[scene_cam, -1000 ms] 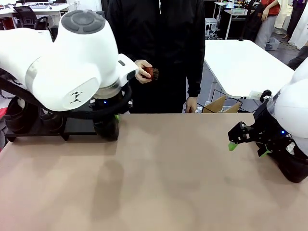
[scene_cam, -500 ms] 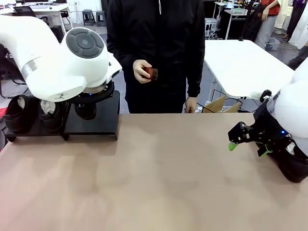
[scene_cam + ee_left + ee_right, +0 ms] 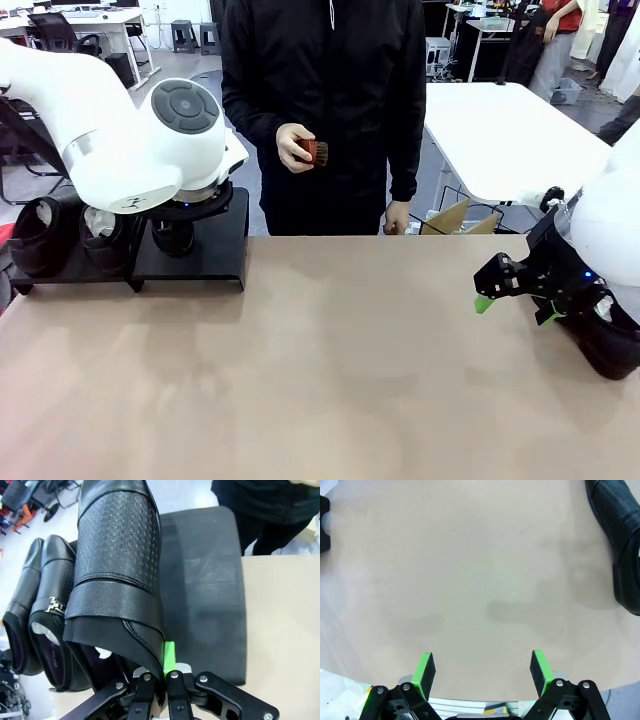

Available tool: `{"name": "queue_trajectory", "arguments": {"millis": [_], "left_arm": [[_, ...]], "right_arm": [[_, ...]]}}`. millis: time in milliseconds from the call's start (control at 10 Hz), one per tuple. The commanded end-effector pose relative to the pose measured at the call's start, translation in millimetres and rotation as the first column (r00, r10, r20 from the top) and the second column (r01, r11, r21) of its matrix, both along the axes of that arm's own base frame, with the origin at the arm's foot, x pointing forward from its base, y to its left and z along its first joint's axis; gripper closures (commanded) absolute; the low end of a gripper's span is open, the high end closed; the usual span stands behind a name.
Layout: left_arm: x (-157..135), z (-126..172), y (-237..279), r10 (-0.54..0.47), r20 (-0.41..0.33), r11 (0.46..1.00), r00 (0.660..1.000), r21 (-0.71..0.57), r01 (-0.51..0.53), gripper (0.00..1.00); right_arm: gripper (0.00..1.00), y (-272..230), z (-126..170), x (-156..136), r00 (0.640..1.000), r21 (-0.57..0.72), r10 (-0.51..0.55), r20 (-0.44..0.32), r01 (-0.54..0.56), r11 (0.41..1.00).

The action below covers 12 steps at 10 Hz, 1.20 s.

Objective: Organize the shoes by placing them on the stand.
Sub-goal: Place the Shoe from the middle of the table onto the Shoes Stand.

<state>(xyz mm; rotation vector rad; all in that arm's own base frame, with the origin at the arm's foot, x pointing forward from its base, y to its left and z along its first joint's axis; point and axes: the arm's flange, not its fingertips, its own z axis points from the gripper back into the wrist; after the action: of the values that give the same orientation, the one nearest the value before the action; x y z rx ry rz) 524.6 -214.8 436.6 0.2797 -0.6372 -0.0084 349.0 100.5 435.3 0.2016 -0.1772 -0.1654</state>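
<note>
My left gripper (image 3: 164, 666) is shut on the back rim of a textured black shoe (image 3: 117, 555), which it holds over the black stand (image 3: 205, 595). Two more glossy shoes (image 3: 30, 605) (image 3: 50, 630) sit side by side on the stand's left end (image 3: 35, 235). In the front view the left arm (image 3: 150, 140) covers the held shoe above the stand (image 3: 205, 250). My right gripper (image 3: 512, 292) (image 3: 482, 672) is open at the table's right side with nothing between its green pads (image 3: 425, 666). Another black shoe (image 3: 610, 345) (image 3: 620, 545) lies beside it.
A person in black stands at the far edge, holding a small reddish-brown brush (image 3: 312, 152) in one hand. The tan table top (image 3: 330, 370) is bare across the middle. A white table (image 3: 500, 130) and a cardboard box (image 3: 455, 218) stand behind on the right.
My left arm has swung back and to the left with the shoe, from in front of the stand to above it. The right arm has not moved.
</note>
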Motion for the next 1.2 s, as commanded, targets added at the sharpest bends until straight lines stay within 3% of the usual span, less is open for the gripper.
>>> {"name": "queue_trajectory", "arguments": {"millis": [0,1100], "left_arm": [[5,8,12,-0.004,0.018,1.0,1.0,0.028,0.003,1.0],[15,-21,36,0.019,-0.038,1.0,0.999,0.017,-0.019,1.0]], "right_arm": [[0.0,0,0,0,1.0,-0.002,0.008,0.003,-0.008,1.0],[0.0,0,0,0,1.0,-0.002,0.008,0.003,-0.008,1.0]]}}
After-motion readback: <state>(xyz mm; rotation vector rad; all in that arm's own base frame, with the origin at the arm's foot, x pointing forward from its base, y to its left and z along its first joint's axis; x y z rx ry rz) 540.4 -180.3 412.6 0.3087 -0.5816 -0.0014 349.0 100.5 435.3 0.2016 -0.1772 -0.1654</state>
